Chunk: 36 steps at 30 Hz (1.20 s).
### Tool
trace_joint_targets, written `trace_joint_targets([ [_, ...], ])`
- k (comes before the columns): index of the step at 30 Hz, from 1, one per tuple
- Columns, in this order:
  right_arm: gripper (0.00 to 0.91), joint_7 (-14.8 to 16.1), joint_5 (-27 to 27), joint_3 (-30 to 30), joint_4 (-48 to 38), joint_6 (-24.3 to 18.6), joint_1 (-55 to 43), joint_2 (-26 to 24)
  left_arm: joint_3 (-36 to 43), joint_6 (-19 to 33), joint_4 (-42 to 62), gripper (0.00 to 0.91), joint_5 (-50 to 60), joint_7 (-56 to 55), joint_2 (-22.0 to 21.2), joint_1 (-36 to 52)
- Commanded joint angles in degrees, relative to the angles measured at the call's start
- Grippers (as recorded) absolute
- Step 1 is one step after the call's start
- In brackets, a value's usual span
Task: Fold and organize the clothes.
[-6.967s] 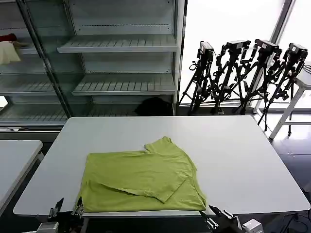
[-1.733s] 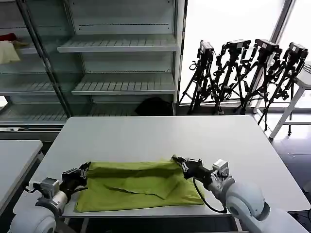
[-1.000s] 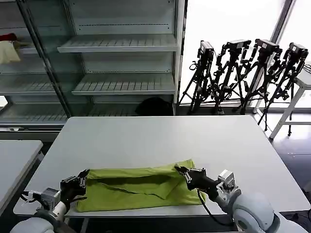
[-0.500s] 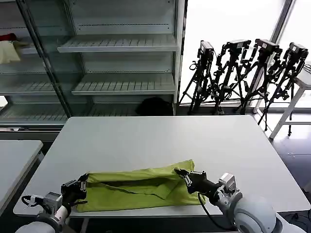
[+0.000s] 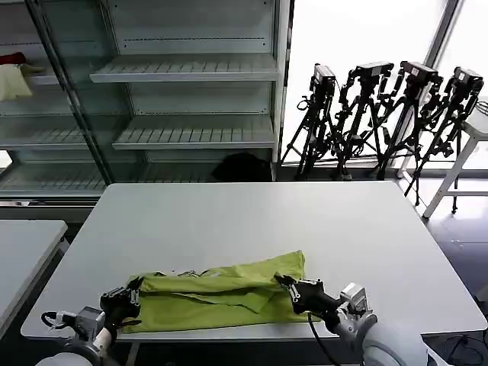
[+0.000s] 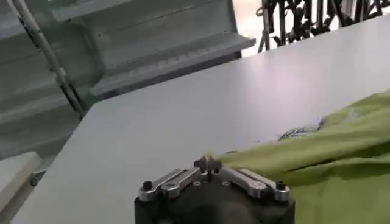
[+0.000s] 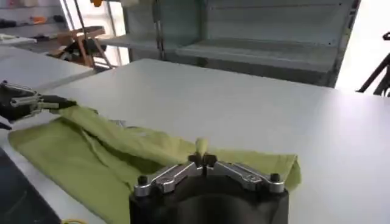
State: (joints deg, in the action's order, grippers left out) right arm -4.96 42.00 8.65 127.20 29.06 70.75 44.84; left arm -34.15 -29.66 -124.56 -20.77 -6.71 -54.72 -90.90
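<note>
T-shirt (image 5: 217,293), bunched low in the frame near the table (image 5: 252,213) front edge, is mid-fold: left gripper (image 5: 131,293) and right gripper (image 5: 285,286) each pinch its edge. Next, probably lay it flat and let go.

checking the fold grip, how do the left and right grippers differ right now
The left gripper pinches the shirt at its left end, near the table's front left corner; the right gripper pinches it at the right end. The cloth beside the right gripper reaches farther up the table than the cloth beside the left. Both are shut on the shirt's raised cloth, low over the table.
</note>
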Motion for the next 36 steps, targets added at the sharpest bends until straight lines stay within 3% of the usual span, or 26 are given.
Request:
trace_joint_targets([
  [1,0.907,-7.26,-0.56,-0.37,0.22,-0.27,1.83,2.51,0.59,0.31,1.51,0.071,1.52,-0.14,0.11,0.53],
  [2,0.907,-7.97,-0.50,-0.41,0.26,-0.19,1.90,2.84,0.70,0.26,1.64,0.242,1.66,-0.16,0.17,0.51],
  [3,0.907,-9.24,-0.47,-0.50,0.27,-0.31,1.95,3.28,0.94,0.10,1.76,0.504,1.76,-0.22,0.30,0.46],
  [4,0.907,-10.11,-0.49,-0.54,0.26,-0.38,2.04,3.58,1.24,0.01,1.90,0.645,2.39,-0.17,0.48,0.26],
  [5,0.907,-10.84,-0.50,-0.61,0.28,-0.40,2.06,3.72,1.46,-0.02,1.92,0.907,2.48,-0.18,0.66,0.17],
  [7,0.907,-12.66,-0.52,-0.88,0.42,-0.42,2.10,3.95,1.97,-0.62,1.75,0.907,3.80,-0.14,1.27,-0.31],
  [13,0.907,-23.19,-0.53,-1.59,2.35,4.05,2.45,4.92,0.66,-2.09,-0.40,0.907,6.29,-0.15,4.34,-2.14],
  [19,0.907,-31.19,-1.32,-1.18,4.70,4.11,4.54,5.02,-3.82,-2.57,-3.11,0.907,8.84,0.16,8.06,-5.51],
  [21,0.907,-35.61,-1.26,-1.16,5.37,4.16,5.34,5.27,-5.54,-2.59,-4.09,0.907,8.73,0.31,8.74,-7.07],
  [24,0.907,-41.54,-3.21,-0.96,6.28,4.13,6.97,5.73,-7.72,-2.62,-6.24,0.907,8.55,0.25,8.72,-9.01],
  [26,0.907,-43.22,-4.30,0.05,7.28,4.08,7.90,6.20,-8.98,-2.68,-7.66,0.907,7.93,0.12,7.93,-9.51],
  [28,0.907,-42.88,-5.74,1.26,8.02,4.01,8.47,6.66,-9.64,-2.53,-8.69,0.907,7.23,-0.33,6.90,-9.45],
  [30,0.907,-40.36,-7.36,2.94,8.25,2.71,9.62,6.99,-9.86,-1.94,-9.57,0.907,6.01,-1.89,4.77,-8.94],
  [32,0.907,-35.08,-10.34,6.43,7.34,-1.83,11.33,7.02,-9.77,-1.41,-9.98,0.907,3.71,-3.53,3.02,-8.52],
  [36,0.907,-27.09,-9.77,14.62,4.09,-9.56,13.40,6.43,-9.72,0.69,-9.74,0.907,-4.98,-6.40,-1.14,-7.23],
])
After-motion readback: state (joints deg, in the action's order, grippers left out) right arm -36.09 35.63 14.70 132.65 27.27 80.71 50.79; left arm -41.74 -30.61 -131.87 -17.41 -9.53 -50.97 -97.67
